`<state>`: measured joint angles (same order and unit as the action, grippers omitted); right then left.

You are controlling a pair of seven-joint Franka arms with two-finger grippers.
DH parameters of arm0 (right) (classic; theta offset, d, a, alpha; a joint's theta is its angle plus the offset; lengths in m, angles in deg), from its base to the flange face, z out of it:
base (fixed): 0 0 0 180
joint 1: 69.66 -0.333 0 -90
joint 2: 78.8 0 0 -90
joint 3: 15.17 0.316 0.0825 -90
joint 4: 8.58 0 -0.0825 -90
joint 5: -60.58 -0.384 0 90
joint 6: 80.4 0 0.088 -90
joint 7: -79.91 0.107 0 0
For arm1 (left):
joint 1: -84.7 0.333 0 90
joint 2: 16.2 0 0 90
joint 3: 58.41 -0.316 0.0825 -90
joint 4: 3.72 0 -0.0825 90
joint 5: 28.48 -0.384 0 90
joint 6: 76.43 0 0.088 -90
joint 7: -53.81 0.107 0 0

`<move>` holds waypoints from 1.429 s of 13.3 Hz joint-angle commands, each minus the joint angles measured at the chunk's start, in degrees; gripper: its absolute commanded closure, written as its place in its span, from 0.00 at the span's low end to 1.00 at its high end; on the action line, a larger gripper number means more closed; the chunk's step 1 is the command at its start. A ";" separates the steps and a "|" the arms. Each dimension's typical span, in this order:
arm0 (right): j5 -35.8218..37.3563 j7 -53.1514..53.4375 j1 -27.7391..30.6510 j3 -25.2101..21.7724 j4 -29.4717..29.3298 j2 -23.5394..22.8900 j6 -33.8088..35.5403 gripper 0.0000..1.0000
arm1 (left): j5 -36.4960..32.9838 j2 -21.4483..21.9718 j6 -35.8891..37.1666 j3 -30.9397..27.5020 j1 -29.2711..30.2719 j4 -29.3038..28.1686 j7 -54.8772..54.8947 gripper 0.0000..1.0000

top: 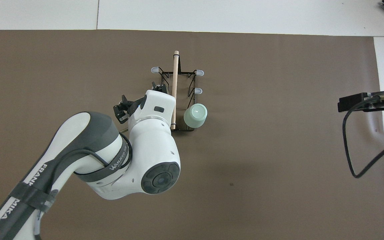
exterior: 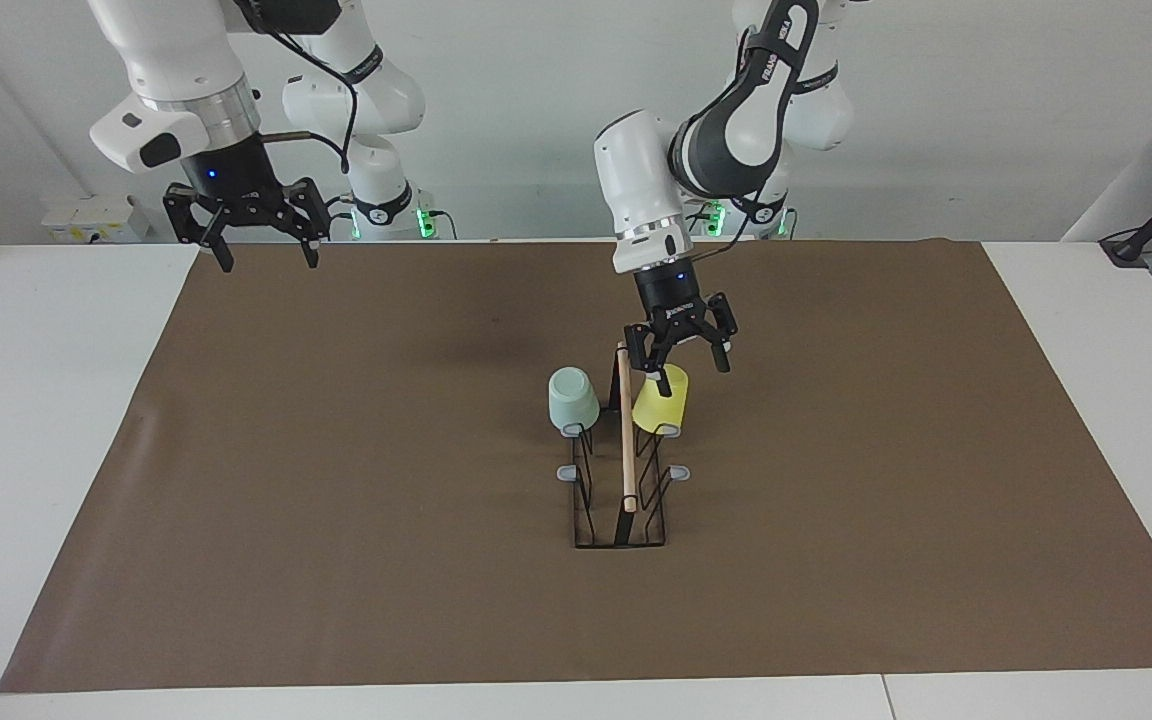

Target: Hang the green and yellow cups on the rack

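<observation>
The black wire rack (exterior: 626, 450) with a wooden rod on top stands mid-table; it also shows in the overhead view (top: 175, 80). The mint green cup (exterior: 572, 398) hangs upside down on a prong on the side toward the right arm's end, and the overhead view (top: 195, 115) shows it too. The yellow cup (exterior: 661, 402) sits tilted on a prong on the side toward the left arm's end. My left gripper (exterior: 688, 372) is open just above the yellow cup, its fingers clear of the cup. In the overhead view my left arm hides the yellow cup. My right gripper (exterior: 269, 256) is open, empty and raised.
A brown mat (exterior: 336, 480) covers most of the white table. Several grey-tipped prongs (exterior: 680, 472) on the rack carry nothing. My right arm waits high over the mat's edge at its own end of the table.
</observation>
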<state>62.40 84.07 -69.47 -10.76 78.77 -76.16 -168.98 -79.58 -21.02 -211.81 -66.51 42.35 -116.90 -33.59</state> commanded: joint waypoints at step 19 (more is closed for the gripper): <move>0.20 1.20 1.22 -0.02 2.04 4.39 1.66 0.00 | 55.76 7.28 24.45 -0.60 34.61 7.00 101.63 0.00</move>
<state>62.40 84.79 -69.07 -11.23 79.29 -73.13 -167.57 -24.60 -13.64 -190.27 -67.51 75.38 -111.93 65.03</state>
